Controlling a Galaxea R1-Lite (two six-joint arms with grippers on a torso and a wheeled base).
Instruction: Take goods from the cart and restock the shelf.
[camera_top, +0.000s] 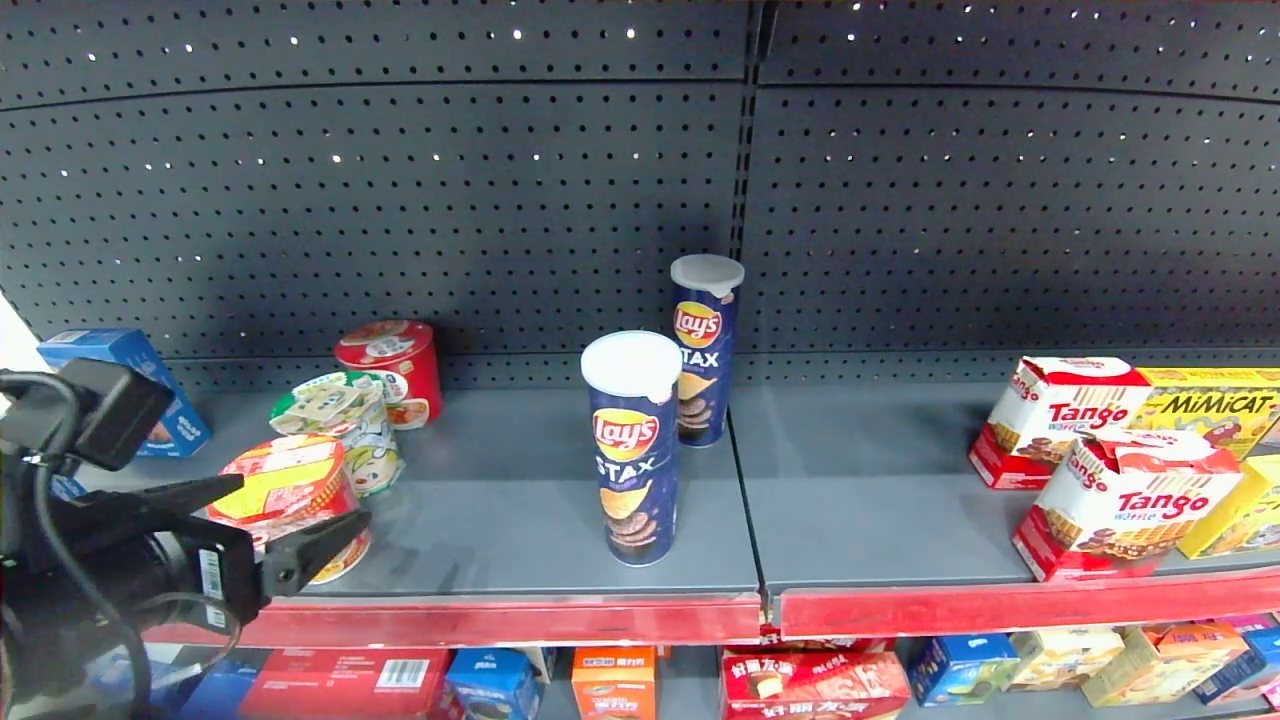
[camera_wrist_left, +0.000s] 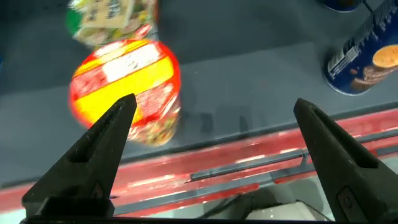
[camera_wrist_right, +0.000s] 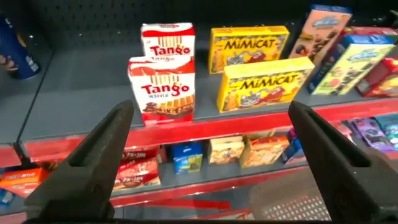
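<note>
My left gripper (camera_top: 304, 500) hangs open at the front left of the grey shelf (camera_top: 500, 530), with nothing between its fingers. In the left wrist view the left gripper (camera_wrist_left: 214, 109) sits just in front of the red shelf edge, and a red-and-yellow noodle cup (camera_wrist_left: 124, 87) stands on the shelf just beyond one finger. That noodle cup (camera_top: 285, 490) is partly covered by the fingers in the head view. My right gripper (camera_wrist_right: 211, 111) is open and empty, off the shelf front, facing two red-and-white wafer boxes (camera_wrist_right: 163, 84) and yellow boxes (camera_wrist_right: 264, 84).
Two tall blue chip cans (camera_top: 632, 450) (camera_top: 704, 345) stand mid-shelf. A green-white cup (camera_top: 345, 420), a red cup (camera_top: 395, 365) and a blue box (camera_top: 130, 385) sit at the left. Wafer boxes (camera_top: 1130, 505) and yellow boxes (camera_top: 1215, 405) fill the right. A lower shelf holds several boxes (camera_top: 810, 685).
</note>
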